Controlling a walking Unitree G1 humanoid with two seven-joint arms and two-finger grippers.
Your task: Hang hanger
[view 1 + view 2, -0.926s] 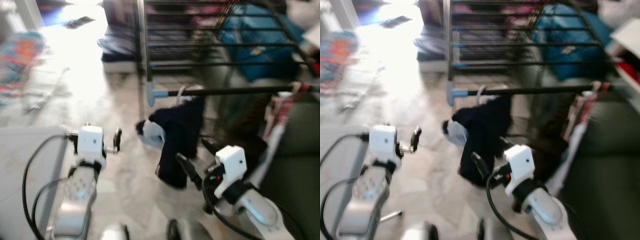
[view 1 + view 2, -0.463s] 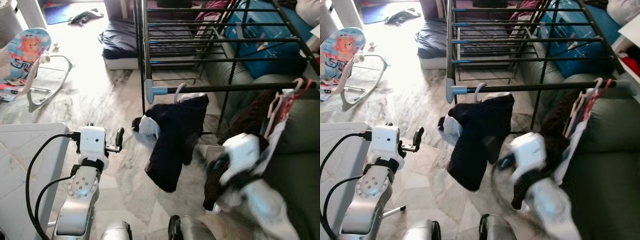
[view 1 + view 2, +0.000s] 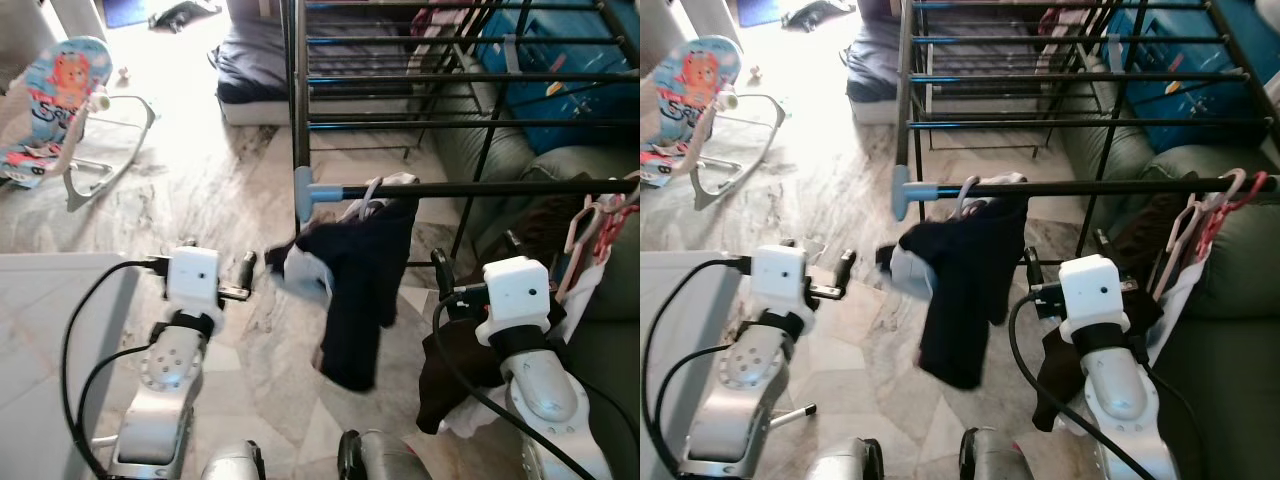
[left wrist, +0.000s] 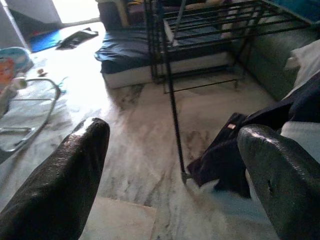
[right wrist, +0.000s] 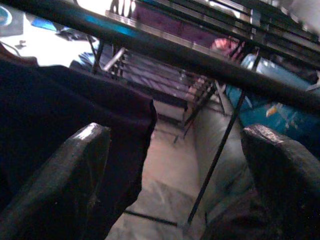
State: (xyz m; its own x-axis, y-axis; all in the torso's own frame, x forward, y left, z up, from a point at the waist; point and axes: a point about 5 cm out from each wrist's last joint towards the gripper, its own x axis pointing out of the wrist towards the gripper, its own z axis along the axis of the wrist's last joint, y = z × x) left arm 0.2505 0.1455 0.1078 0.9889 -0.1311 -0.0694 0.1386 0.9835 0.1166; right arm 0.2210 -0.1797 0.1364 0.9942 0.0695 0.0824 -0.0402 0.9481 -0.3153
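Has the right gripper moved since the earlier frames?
Yes. The right gripper has risen: earlier it sat low beside the dark garment's hem; now it is open just under the rack's black rail.

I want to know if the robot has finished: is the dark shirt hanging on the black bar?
Yes, the dark shirt hangs by a white hanger hooked over the black bar of the drying rack.

Rack: a black drying rack (image 3: 1040,75) stood on the marble floor (image 3: 840,190).
Garment: a dark garment (image 3: 965,285) hung from the front rail (image 3: 1090,186) on a white hanger (image 3: 975,190).
Spare hangers: pink and white hangers (image 3: 1215,215) hung at the rail's right end.
Bouncer: a baby bouncer (image 3: 695,95) sat far left.
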